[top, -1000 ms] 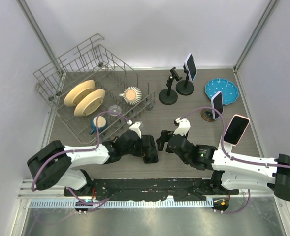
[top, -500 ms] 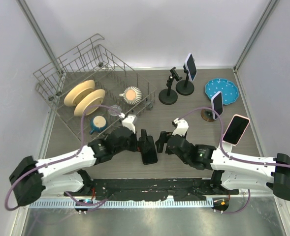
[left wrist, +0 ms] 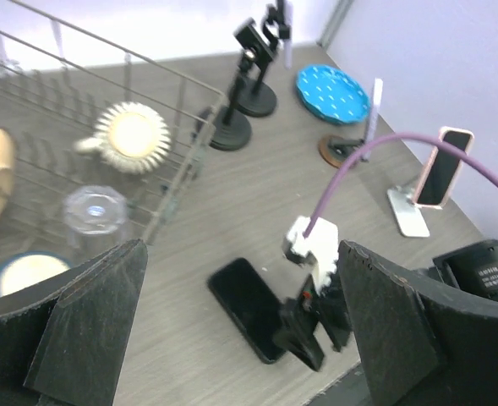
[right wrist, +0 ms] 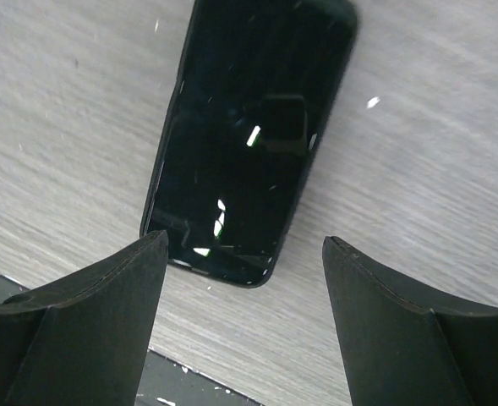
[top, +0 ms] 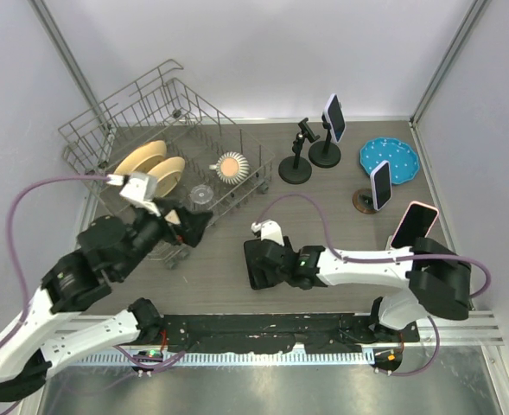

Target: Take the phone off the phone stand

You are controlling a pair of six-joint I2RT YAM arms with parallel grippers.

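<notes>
A black phone lies flat, screen up, on the grey table, near its front edge; it also shows in the left wrist view. My right gripper is open and low over it, fingers either side of the phone's near end, holding nothing; in the top view it covers the phone. My left gripper is open and empty, raised high and back to the left. An empty black phone stand stands at the back.
A wire dish rack with plates, a cup and a glass fills the left rear. Three other phones sit on stands. A blue plate lies at the right rear.
My left gripper has left the phone and risen back to the left. My right gripper has moved left over the phone, which stays flat on the table.
</notes>
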